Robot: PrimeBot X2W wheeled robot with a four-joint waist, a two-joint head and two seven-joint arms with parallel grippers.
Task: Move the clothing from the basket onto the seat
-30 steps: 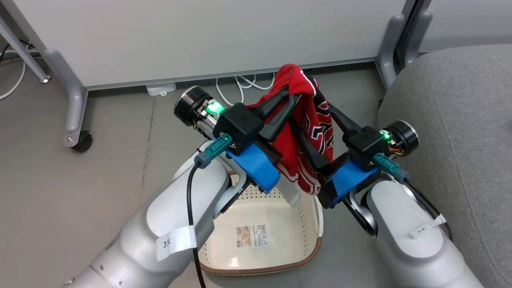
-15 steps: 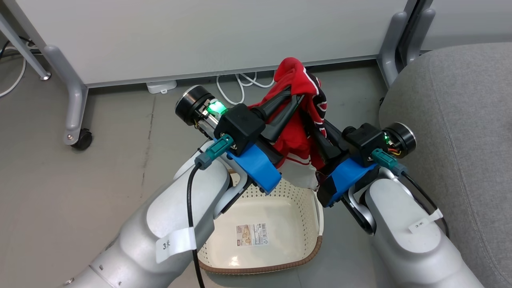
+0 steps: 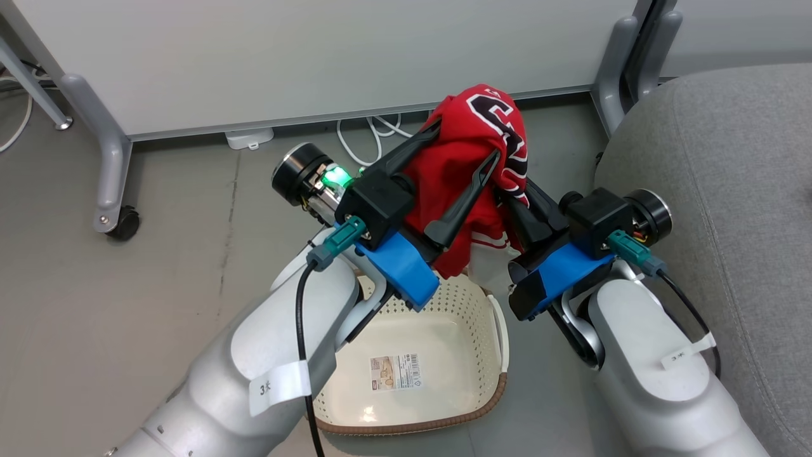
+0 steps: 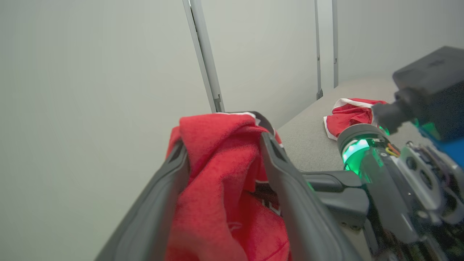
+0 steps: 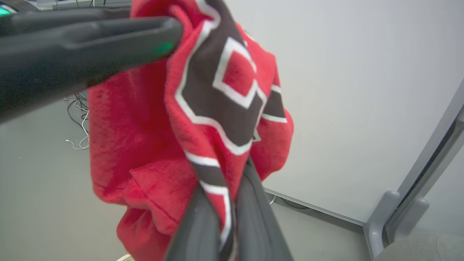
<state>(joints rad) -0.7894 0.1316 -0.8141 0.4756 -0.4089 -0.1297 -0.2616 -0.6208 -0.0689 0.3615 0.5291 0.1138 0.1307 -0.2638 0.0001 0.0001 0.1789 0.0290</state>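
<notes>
Right gripper (image 5: pixel 226 188) clamping jersey (image 3: pixel 457 171) above basket (image 3: pixel 412 426), left gripper (image 3: pixel 466 139) gaping around it, barcode sticker (image 3: pixel 396 371) showing inside basket, left wrist view showing shorts (image 4: pixel 349 116) lying on seat (image 4: pixel 308 145)

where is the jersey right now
In the head view the jersey hangs mid-frame above the basket, pinched by the right gripper and straddled by the open left gripper, left of the seat.

The basket (image 3: pixel 412 426) is partly hidden by the left arm (image 3: pixel 266 355). The sticker (image 3: pixel 394 372) is too small to be read, & the seat (image 3: pixel 729 158) is cut off at right.
</notes>
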